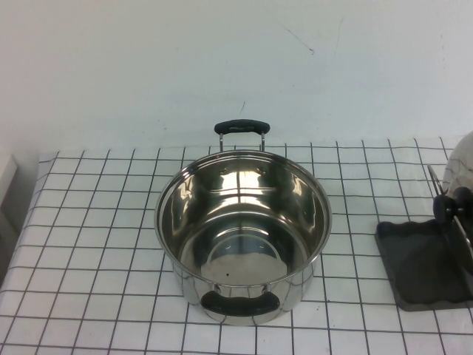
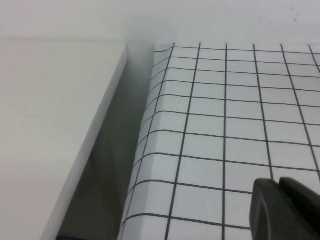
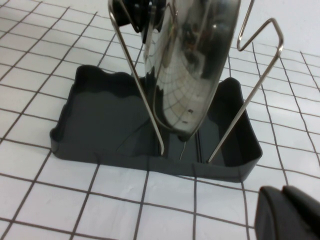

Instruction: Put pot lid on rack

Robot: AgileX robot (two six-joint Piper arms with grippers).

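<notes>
The shiny steel pot lid (image 1: 460, 166) stands on edge in the rack (image 1: 421, 266) at the table's right edge, its black knob facing the pot. In the right wrist view the lid (image 3: 192, 65) leans between the wire prongs (image 3: 135, 75), with its rim down in the dark grey tray (image 3: 100, 115). My right gripper (image 3: 282, 190) is shut and empty, just in front of the tray and apart from it. My left gripper (image 2: 279, 181) is shut and empty over the checked cloth near the table's left edge. Neither gripper shows in the high view.
The open steel pot (image 1: 244, 229) with two black handles stands mid-table. A white ledge (image 2: 50, 125) lies beyond the table's left edge, with a dark gap between them. A white wall runs behind the table.
</notes>
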